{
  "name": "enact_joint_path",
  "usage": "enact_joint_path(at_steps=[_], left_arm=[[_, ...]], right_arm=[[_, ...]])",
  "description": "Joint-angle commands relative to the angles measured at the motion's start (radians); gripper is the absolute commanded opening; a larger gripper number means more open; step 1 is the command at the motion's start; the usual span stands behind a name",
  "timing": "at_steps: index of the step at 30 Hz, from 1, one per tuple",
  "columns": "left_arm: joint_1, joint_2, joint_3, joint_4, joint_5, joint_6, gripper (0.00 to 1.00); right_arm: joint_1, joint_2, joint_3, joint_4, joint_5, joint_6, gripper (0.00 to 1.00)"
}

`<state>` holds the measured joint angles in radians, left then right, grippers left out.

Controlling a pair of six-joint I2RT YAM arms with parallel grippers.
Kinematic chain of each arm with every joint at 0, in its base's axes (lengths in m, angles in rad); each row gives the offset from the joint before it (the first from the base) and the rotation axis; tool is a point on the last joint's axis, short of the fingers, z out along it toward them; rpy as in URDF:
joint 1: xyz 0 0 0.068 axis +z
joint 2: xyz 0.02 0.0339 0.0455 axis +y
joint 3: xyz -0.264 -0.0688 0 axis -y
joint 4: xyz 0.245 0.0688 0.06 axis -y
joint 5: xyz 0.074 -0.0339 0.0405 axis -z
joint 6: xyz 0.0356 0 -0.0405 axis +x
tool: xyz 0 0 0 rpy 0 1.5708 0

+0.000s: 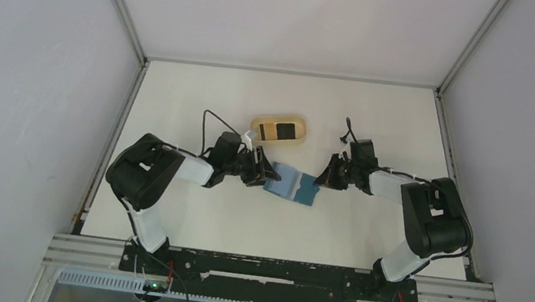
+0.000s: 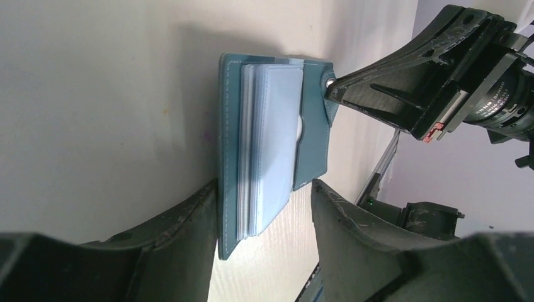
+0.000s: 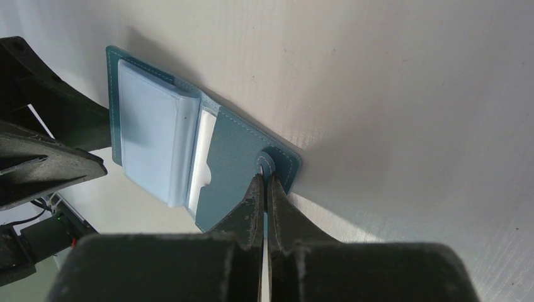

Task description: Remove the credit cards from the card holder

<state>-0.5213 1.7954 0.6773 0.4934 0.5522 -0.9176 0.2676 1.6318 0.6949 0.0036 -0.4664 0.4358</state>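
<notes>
the card holder (image 1: 291, 185) lies open on the counter (image 1: 203, 89) between the two grippers. its long axis runs left to right, with the right end a little nearer. its pale sleeves (image 3: 151, 132) hide what is inside. the left gripper (image 2: 264, 185) is released, jaws around the sleeves. the right gripper (image 3: 264, 177) is clenched, tips on the closure tab (image 3: 280, 163); whether it pinches the tab i cannot tell. a black credit card (image 1: 284, 131) lies in the tan tray (image 1: 255, 128) farther back.

The left arm (image 1: 161, 173) and right arm (image 1: 427, 209) have bulky black joints and white links, with thin black cables (image 1: 211, 117) looping off each wrist. Their fingers (image 2: 352, 245) are matte black, edges scuffed.
</notes>
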Motion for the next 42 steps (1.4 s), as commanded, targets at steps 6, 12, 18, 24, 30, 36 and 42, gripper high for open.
enact_joint_path(at_steps=[6, 12, 18, 24, 30, 36, 42], left_arm=[[0.023, -0.064, -0.039, 0.013, -0.052, 0.0, 0.36], [0.027, -0.068, -0.044, 0.036, -0.045, -0.01, 0.28], [0.036, -0.075, -0.056, 0.066, -0.035, -0.022, 0.24], [0.044, -0.072, -0.058, 0.089, -0.021, -0.033, 0.24], [0.044, -0.06, -0.051, 0.106, -0.006, -0.041, 0.13], [0.045, -0.049, -0.042, 0.115, 0.014, -0.044, 0.0], [0.044, -0.08, -0.043, 0.103, 0.001, -0.031, 0.0]], right_arm=[[-0.003, 0.01, 0.022, 0.015, 0.003, 0.002, 0.0], [-0.004, 0.013, 0.022, 0.015, 0.003, 0.004, 0.0], [-0.003, 0.017, 0.022, 0.016, 0.0, 0.006, 0.0], [-0.003, 0.024, 0.022, 0.02, -0.004, 0.007, 0.0], [-0.002, 0.03, 0.022, 0.024, -0.005, 0.009, 0.0], [-0.004, 0.034, 0.022, 0.028, -0.008, 0.012, 0.0], [0.01, 0.005, 0.023, 0.015, 0.025, -0.002, 0.0]])
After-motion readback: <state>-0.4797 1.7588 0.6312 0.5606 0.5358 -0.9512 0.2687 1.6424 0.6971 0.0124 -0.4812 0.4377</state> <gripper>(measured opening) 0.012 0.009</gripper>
